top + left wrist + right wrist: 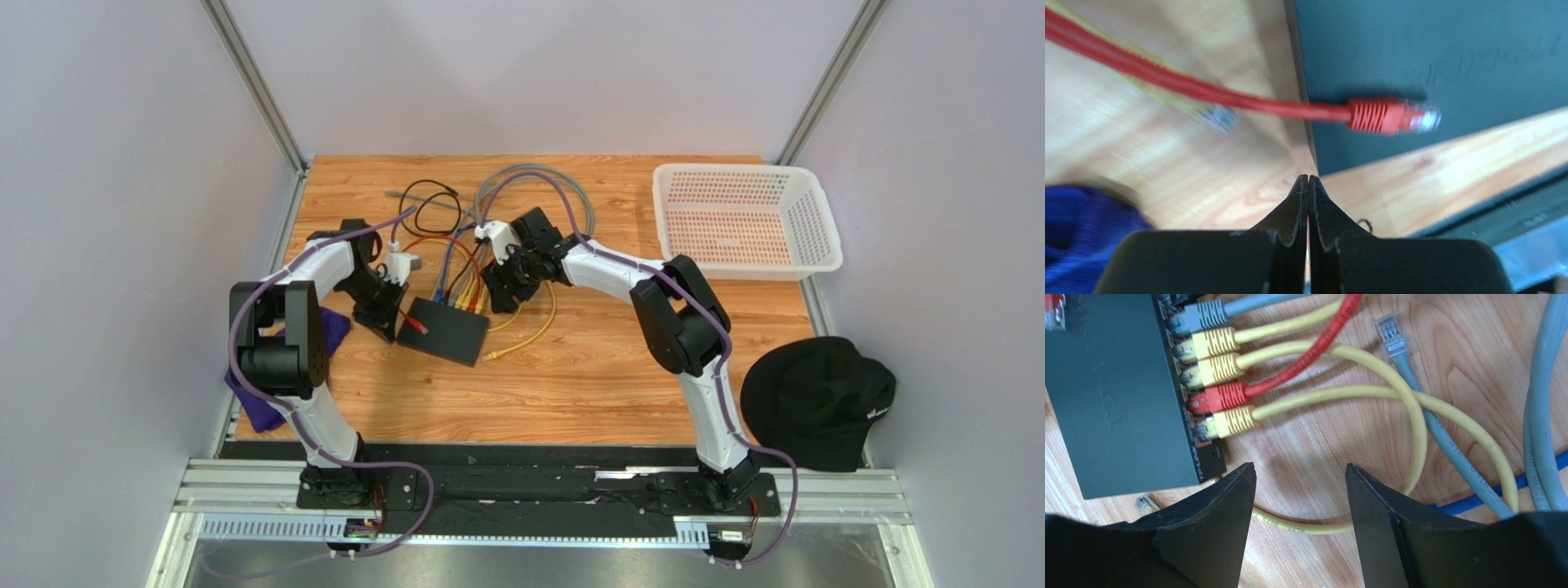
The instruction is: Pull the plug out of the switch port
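Observation:
The black switch lies flat on the table, with its row of sockets on the far edge. In the right wrist view the switch holds a grey plug, yellow plugs, a red plug and one more yellow plug. My right gripper is open and empty, just off the socket edge, above a yellow cable. My left gripper is shut and empty at the switch's left corner. A loose red plug lies on top of the switch.
A loose grey plug and grey and blue cables lie beyond the switch. A loose yellow plug lies to its right. A white basket stands at the back right, a black cap at the right edge, a purple cloth at the left.

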